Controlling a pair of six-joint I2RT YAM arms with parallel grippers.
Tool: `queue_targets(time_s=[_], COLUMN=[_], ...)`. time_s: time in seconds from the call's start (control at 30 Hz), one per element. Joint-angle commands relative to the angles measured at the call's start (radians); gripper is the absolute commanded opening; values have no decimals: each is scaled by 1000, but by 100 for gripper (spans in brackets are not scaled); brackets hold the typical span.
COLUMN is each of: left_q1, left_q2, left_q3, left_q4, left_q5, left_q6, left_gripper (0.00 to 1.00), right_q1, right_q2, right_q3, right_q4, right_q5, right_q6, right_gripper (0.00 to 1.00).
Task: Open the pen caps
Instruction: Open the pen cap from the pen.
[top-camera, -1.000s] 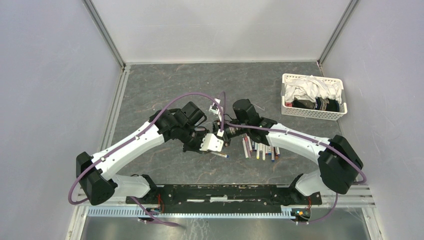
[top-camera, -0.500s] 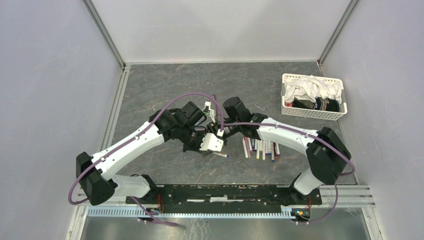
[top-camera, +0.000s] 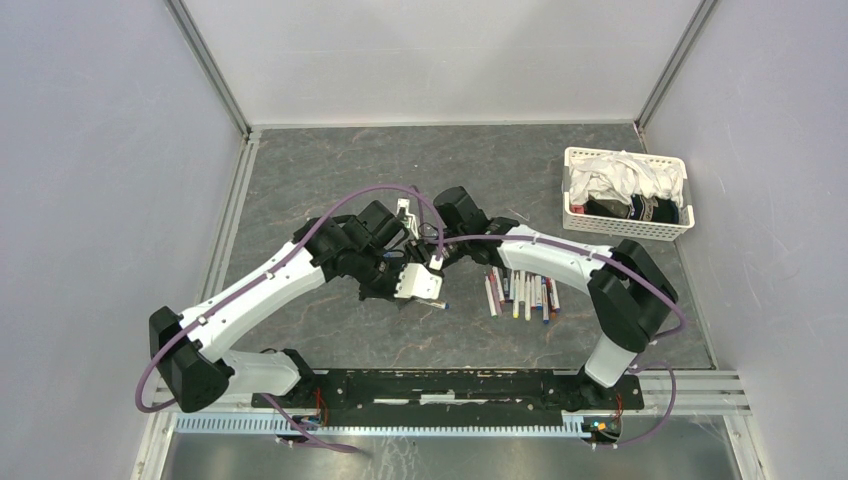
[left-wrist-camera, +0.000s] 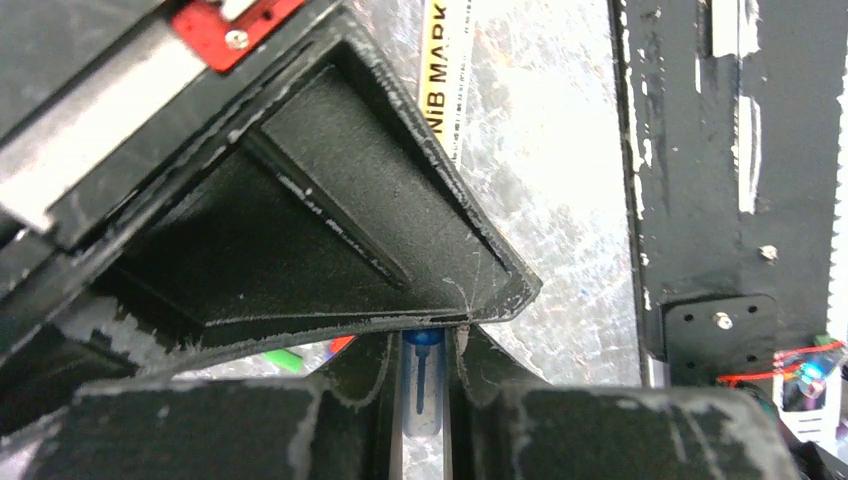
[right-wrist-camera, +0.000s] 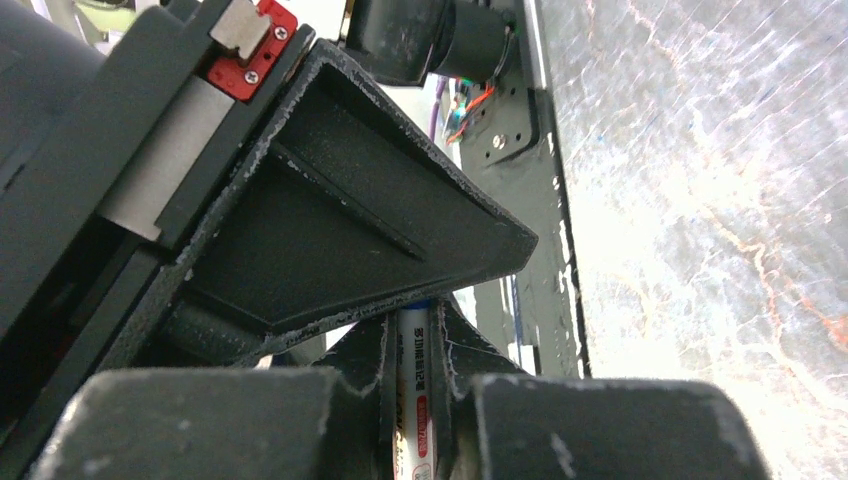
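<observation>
Left wrist: my left pincer (left-wrist-camera: 425, 338) pinches a blue-tipped pen (left-wrist-camera: 424, 395). Right wrist: my right pincer (right-wrist-camera: 413, 318) pinches a pen barrel (right-wrist-camera: 413, 400).

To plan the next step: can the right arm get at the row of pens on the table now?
Probably not yet. The row of pens lies uncovered close by that arm, but the right claw is shut on another pen and would have to let go first.
</observation>
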Motion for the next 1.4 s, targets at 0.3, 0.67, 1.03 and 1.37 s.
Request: queue_targets(time_s=[0.3, 0.67, 1.03, 1.37], left_q1=[39, 172, 35, -22], left_q2=[-10, -5, -45, -45], left_q3=[42, 39, 35, 32], left_q4=[228, 128, 9, 0], left_q5=[48, 174, 75, 56], left_q6=[-266, -152, 221, 268], left_gripper=[2, 2, 2, 2], right_q1=[-4, 3, 56, 95], right_q2=[-229, -280, -76, 8], right_q3=[-285, -334, -4, 57], right_q4=[683, 731, 340, 346], right_q5=[436, 427, 132, 95], right_q6=[371, 420, 265, 287], right_gripper=[0, 0, 0, 0])
